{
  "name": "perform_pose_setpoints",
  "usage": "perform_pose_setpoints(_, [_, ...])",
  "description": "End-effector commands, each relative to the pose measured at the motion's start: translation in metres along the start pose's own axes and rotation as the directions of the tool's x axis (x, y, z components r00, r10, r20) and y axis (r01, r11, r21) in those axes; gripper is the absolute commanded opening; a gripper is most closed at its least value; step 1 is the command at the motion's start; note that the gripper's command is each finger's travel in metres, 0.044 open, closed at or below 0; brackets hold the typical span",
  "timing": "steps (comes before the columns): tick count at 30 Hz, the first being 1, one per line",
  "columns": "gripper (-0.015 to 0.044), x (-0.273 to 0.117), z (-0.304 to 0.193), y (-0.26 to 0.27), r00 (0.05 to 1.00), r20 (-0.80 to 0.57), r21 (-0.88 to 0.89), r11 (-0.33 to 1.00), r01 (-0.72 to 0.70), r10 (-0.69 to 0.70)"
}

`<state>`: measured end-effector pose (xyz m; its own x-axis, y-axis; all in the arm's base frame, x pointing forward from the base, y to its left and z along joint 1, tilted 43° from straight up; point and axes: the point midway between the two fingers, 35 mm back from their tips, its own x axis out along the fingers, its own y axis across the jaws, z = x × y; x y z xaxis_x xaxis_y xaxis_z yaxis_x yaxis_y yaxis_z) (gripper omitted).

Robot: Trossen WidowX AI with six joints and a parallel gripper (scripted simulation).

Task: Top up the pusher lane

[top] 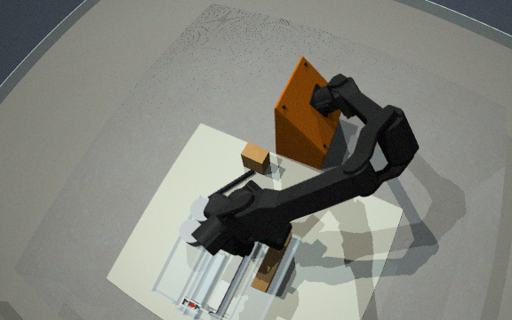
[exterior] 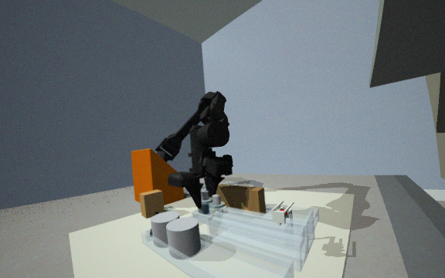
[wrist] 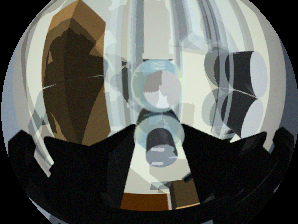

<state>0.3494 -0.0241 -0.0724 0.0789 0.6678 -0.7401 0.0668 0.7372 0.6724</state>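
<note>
My gripper (exterior: 205, 202) (wrist: 157, 128) is shut on a small clear jar with dark contents and a grey top (exterior: 205, 208) (wrist: 161, 137), at the front end of the clear lane (exterior: 246, 221) (wrist: 157, 35). The other small jar, with a clear rim and pale grey top (exterior: 216, 200) (wrist: 161, 90), stands in the lane just behind it, in line. The two look very close; whether they touch is unclear. The held jar looks upright and low, but its base and the front stop are hidden. The pusher plate is not clearly seen. The arm hides both jars in the top view.
Two wide grey cylinders (top: 189, 231) (exterior: 184, 237) (wrist: 250, 117) stand on the clear rack's other side. A long brown block (top: 261, 281) (exterior: 256, 198) (wrist: 75, 95) stands beside the rack. A small wooden block (top: 255, 156) (exterior: 152, 203) and an orange wedge (top: 300, 120) (exterior: 142, 174) stand beyond the front.
</note>
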Motion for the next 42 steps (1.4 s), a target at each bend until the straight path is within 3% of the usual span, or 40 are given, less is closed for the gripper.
perform_pose_setpoints(1, [0.0000,0.0014,0.0039,0.0016,1.000,0.014,-0.010,1.000,-0.008,0.008])
perform_pose_setpoints(42, [0.0000,0.0074,-0.0006,0.0020,1.000,0.014,-0.010,1.000,-0.008,0.008])
